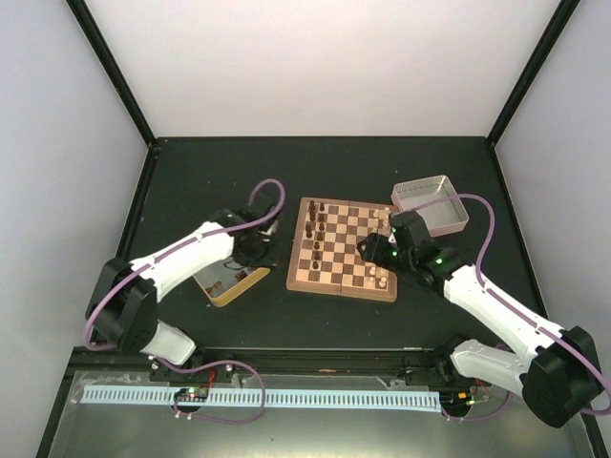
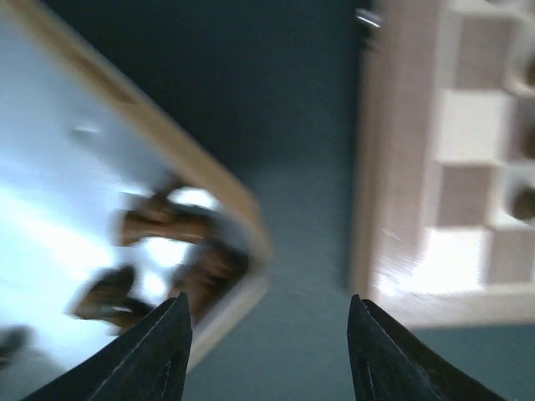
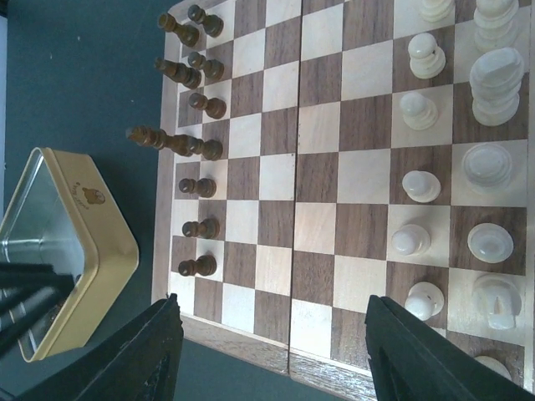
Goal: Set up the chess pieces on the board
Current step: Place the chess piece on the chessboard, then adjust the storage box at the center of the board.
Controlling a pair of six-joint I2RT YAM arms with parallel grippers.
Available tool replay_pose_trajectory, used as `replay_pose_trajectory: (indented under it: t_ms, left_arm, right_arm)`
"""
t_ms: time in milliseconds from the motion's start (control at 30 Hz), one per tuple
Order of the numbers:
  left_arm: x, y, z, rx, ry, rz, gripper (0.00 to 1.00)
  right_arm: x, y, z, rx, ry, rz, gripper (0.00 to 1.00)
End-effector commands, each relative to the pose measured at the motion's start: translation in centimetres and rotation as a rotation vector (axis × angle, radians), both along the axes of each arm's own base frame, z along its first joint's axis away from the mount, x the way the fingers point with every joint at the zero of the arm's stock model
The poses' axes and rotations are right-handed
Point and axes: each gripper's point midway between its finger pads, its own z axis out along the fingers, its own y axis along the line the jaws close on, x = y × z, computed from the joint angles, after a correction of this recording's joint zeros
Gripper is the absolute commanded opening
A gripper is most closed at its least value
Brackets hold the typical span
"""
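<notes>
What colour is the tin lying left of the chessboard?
The tin is gold outside with a shiny silver inside; the right wrist view shows it best.

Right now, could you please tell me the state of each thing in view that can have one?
board, open flat, partly set.
gold tin, open, a few dark pieces inside.
silver tin, open.
chess pieces, many upright along the board's left side in the top view, some lying in the gold tin.
pale pieces, upright along the board's right side.
left gripper, open, holding nothing.
right gripper, open, holding nothing.
</notes>
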Motion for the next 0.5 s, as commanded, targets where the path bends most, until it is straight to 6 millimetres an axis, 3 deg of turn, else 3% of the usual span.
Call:
replay_pose_trajectory:
  t_ms: [0,133,233,367,467]
  left_arm:
    - [4.0,6.1,1.0,0.059,-0.141,0.197,0.55]
    - [7.9,10.6,2.4,0.181,-0.258,0.216,0.59]
    - [10.5,12.9,2.6,0.27,-0.287,0.228,0.62]
    - [13.1,14.4,1.5,0.306,-0.253,0.232,0.72]
    - [13.9,15.3,-0.4,0.344,-0.184,0.23,0.73]
  right_arm:
    - [0.4,0.4,0.3,0.01,0.013,0.006,0.61]
    - [0.5,0.9,0.3,0.015,0.036,0.025,0.61]
    - [0.3,1.3,0.9,-0.004,0.052,0.065,0.6]
    - [0.2,0.9,1.3,-0.044,0.058,0.078,0.61]
    - [0.2,0.8,1.5,-0.033,0.058,0.059,0.61]
